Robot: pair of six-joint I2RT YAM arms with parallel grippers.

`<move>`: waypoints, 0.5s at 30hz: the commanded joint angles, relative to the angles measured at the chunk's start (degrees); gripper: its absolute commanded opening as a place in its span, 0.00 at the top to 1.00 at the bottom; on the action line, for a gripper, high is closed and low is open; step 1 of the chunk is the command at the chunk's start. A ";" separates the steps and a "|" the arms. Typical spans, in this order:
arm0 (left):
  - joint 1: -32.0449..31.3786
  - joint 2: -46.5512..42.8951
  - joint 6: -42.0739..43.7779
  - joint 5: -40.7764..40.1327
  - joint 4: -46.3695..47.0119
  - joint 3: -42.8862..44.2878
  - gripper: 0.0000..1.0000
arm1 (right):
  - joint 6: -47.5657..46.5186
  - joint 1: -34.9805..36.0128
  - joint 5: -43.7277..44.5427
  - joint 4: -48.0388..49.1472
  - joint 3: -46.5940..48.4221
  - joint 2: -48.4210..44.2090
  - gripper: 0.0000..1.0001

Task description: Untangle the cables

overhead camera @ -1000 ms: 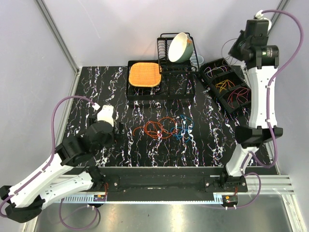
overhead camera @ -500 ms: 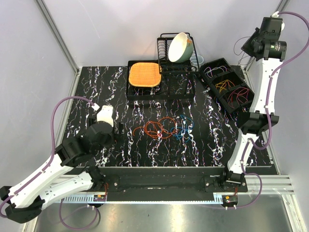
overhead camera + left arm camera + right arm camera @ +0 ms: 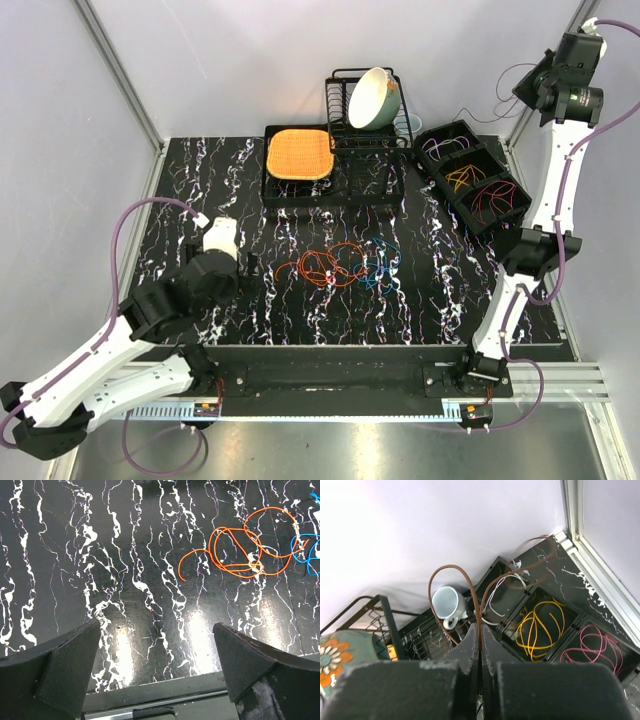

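Observation:
A tangle of orange and red cables (image 3: 330, 266) lies mid-table, with blue cables (image 3: 382, 266) tangled into its right end. My right gripper (image 3: 522, 92) is raised high over the back right corner. It is shut on a thin maroon-brown cable (image 3: 452, 570) that loops up from between the fingertips of the right gripper (image 3: 480, 630) and trails down toward the bins. My left gripper (image 3: 246, 264) hovers low, left of the tangle. Its jaws stand wide open and empty in the left wrist view (image 3: 156, 625), with the orange cable (image 3: 240, 550) ahead to the right.
A black three-compartment bin (image 3: 505, 165) at the right holds white-purple, yellow (image 3: 540, 625) and pink (image 3: 592, 642) cables. A dish rack (image 3: 345, 130) with a bowl (image 3: 372, 97) and a mug (image 3: 448, 603) stands at the back, beside an orange pad (image 3: 299, 153) on a tray.
My right arm has swung up and back toward the far right corner, carrying the thin cable higher. The left arm and the tangle have not moved.

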 commanded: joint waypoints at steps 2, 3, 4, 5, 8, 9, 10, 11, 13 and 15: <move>0.16 1.21 0.07 -2.33 2.36 0.14 0.01 | -0.19 -1.35 -2.86 4.13 2.34 1.70 1.00; 0.16 1.13 -0.02 -2.42 2.19 0.05 0.01 | -0.19 -1.52 -3.04 4.22 2.42 1.96 1.00; 0.25 1.21 -0.02 -2.60 2.18 0.14 0.01 | -0.19 -1.87 -3.22 4.31 2.08 2.14 1.00; 0.25 1.30 -0.11 -2.69 2.10 0.14 0.01 | -0.19 -2.14 -3.39 4.22 1.90 2.40 1.00; 0.16 1.04 -0.28 -2.86 2.01 0.14 0.01 | -0.89 -2.49 -2.96 4.31 0.50 2.49 1.00; 0.25 0.95 -0.28 -2.95 1.92 0.14 0.01 | -1.15 -2.67 -2.61 4.22 0.06 2.49 1.00; 0.16 0.95 -0.28 -3.04 1.92 0.05 0.01 | -1.33 -2.76 -2.00 4.39 -0.82 2.40 1.00; 0.25 0.86 -0.46 -3.04 2.01 0.05 0.01 | -1.85 -3.02 -1.99 4.40 -1.09 2.49 1.00; 0.25 0.95 -0.37 -3.13 2.01 0.05 0.01 | -2.30 -3.20 -2.42 4.48 -1.62 2.66 1.00; 0.25 1.12 -0.37 -3.13 1.92 0.14 0.01 | -2.56 -3.20 -2.78 4.40 -2.23 2.93 1.00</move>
